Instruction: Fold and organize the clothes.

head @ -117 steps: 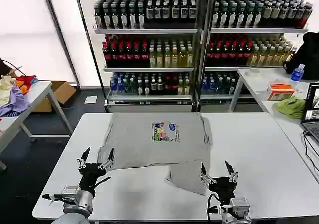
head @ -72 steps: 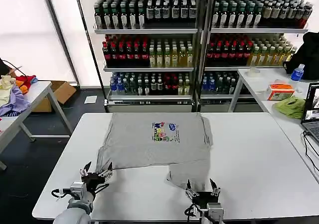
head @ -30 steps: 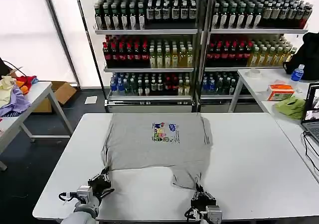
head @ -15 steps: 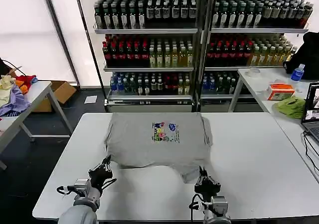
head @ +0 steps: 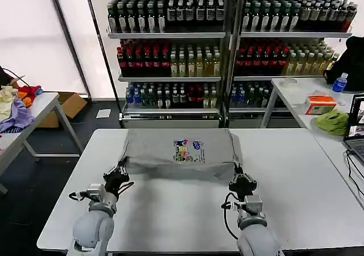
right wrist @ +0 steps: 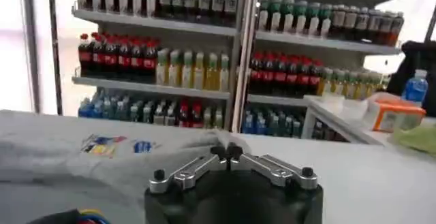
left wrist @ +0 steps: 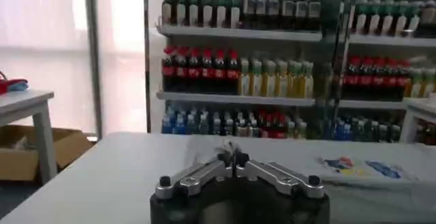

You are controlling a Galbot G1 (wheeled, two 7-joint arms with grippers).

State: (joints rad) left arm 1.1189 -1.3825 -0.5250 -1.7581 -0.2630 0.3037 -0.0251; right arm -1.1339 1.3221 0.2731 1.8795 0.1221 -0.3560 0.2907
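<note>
Head view: grey shirt [head: 181, 153] lies on the white worktop [head: 301, 170], print up. My left end effector [head: 119, 171] and right end effector [head: 240, 178] each pinch a corner of its near hem, lifted. Judgement: carry both corners forward level and together, so the fold lands square.

Left wrist view: my fingers [left wrist: 235, 158] closed on cloth, hem bunched.

Right wrist view: fingers [right wrist: 227, 152] closed on hem; fabric drapes away toward the print.
</note>
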